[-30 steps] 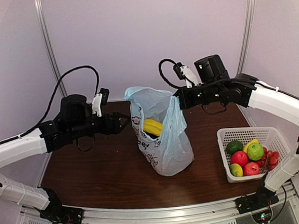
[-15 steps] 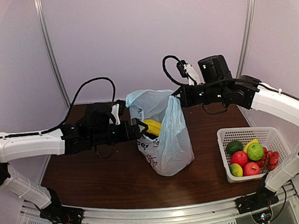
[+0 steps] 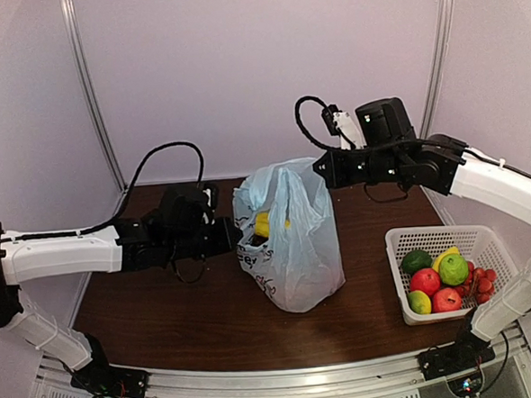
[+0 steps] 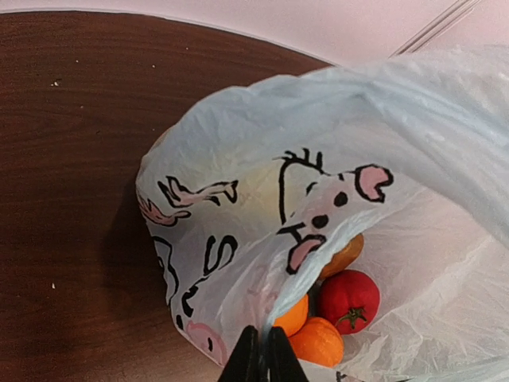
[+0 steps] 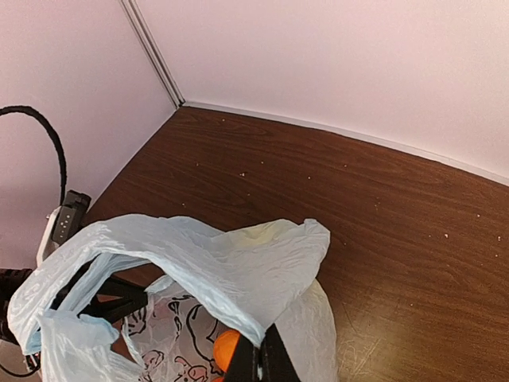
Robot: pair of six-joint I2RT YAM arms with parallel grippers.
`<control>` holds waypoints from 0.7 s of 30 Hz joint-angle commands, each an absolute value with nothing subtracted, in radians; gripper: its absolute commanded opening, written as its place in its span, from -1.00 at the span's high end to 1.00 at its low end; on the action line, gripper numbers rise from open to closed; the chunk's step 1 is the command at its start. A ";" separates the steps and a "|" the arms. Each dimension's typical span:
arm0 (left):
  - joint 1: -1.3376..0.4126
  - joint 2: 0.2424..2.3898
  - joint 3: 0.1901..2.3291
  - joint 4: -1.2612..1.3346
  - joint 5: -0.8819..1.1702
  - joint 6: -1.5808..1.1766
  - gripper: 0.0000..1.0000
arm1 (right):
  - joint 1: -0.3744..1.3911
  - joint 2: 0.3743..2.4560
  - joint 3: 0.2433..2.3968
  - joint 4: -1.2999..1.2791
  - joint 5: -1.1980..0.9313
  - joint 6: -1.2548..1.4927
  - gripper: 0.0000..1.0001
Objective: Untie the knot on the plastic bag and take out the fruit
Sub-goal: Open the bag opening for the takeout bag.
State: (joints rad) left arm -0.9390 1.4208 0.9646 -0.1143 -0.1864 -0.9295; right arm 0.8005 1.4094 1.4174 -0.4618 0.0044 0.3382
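The only print I can find is on the plastic bag (image 4: 238,183), in black on its pale blue film. From my left wrist I read one large letter (image 4: 216,256), an S by its curve, below the cartoon faces (image 4: 326,199). The rest of the word is lost in folds. From above, the bag's lettering is too small to read.
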 commanded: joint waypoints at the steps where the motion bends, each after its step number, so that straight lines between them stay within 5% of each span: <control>1: -0.942 1.389 0.979 -0.153 -0.201 -0.903 0.99 | 0.786 1.402 1.476 -0.494 0.089 0.313 1.00; 21: -0.857 1.106 0.854 -0.174 -0.162 -0.743 1.00 | 0.543 1.456 1.684 -0.539 0.040 0.244 1.00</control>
State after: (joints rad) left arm -0.8600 1.1133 0.9295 -0.2260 -0.1852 -0.7856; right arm 0.5755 1.4322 1.6993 -0.5919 0.0628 0.2569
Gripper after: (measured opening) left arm 0.003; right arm 0.002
